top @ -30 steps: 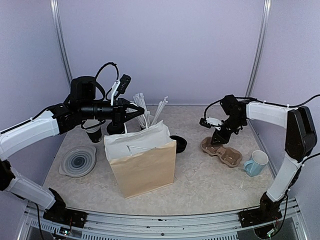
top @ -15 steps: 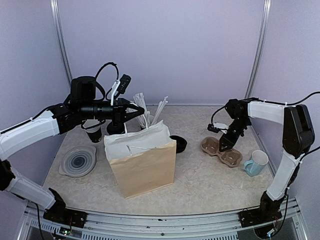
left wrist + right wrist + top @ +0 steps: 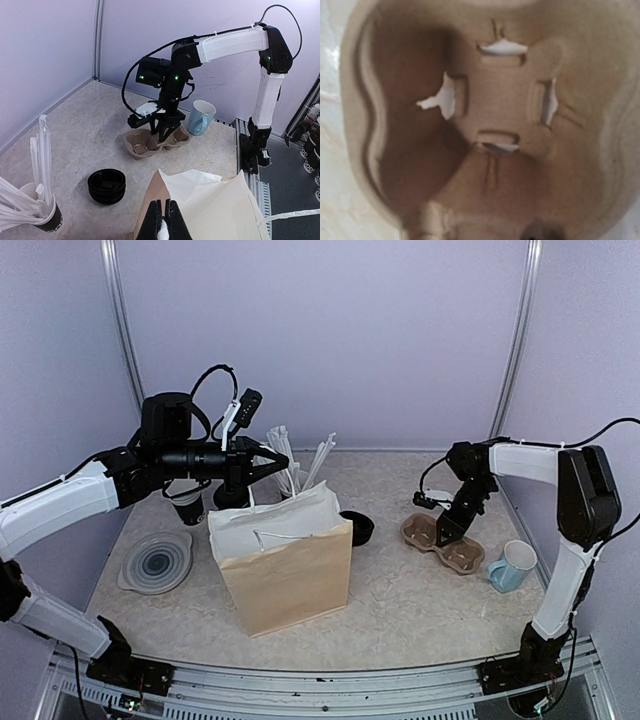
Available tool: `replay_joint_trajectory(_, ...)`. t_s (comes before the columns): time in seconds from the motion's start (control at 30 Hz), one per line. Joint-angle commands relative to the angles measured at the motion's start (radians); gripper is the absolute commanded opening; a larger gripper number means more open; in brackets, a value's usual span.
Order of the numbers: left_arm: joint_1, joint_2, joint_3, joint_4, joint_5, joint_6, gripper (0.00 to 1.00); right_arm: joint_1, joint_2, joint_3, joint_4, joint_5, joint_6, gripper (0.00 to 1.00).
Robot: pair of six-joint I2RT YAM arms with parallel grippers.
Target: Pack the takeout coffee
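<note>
Left pincer (image 3: pixel 163 210) is pinched narrow on the rear handle of the paper bag (image 3: pixel 285 570). The takeout coffee (image 3: pixel 188 508) stands on the tabletop (image 3: pixel 420 600) beyond the bag's left corner, partly hidden under that arm, ungrasped. Likely light, thin-walled and spillable, it wants a gentle grip around its body below the lid. Right pincer (image 3: pixel 161 136) dips into the cup carrier (image 3: pixel 462 555); it is partly open.

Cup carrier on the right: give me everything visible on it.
The cup carrier is brown moulded pulp with two round wells, both empty, lying flat on the table left of the pale blue mug. The right wrist view shows slits in a well's floor with torn edges. The right gripper reaches into its middle; contact unclear.
</note>
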State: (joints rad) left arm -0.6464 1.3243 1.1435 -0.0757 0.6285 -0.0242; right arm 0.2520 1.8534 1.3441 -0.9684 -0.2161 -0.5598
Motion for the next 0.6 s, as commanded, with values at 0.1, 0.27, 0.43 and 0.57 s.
replay_joint_trajectory(0.1,0.006,0.002,-0.001,0.001,0.010,-0.005,0.00,0.000,0.029,0.024,-0.014,-0.007,0.015,0.36)
replay_joint_trajectory(0.27,0.006,0.000,-0.002,0.001,0.010,-0.004,0.00,0.003,0.026,0.023,-0.015,0.004,0.024,0.37)
replay_joint_trajectory(0.43,0.006,-0.002,-0.004,0.001,0.010,-0.004,0.00,0.018,0.027,0.008,-0.001,0.042,0.037,0.34)
replay_joint_trajectory(0.57,0.007,-0.002,-0.002,0.001,0.012,-0.005,0.00,0.028,0.021,0.008,-0.008,0.042,0.044,0.26)
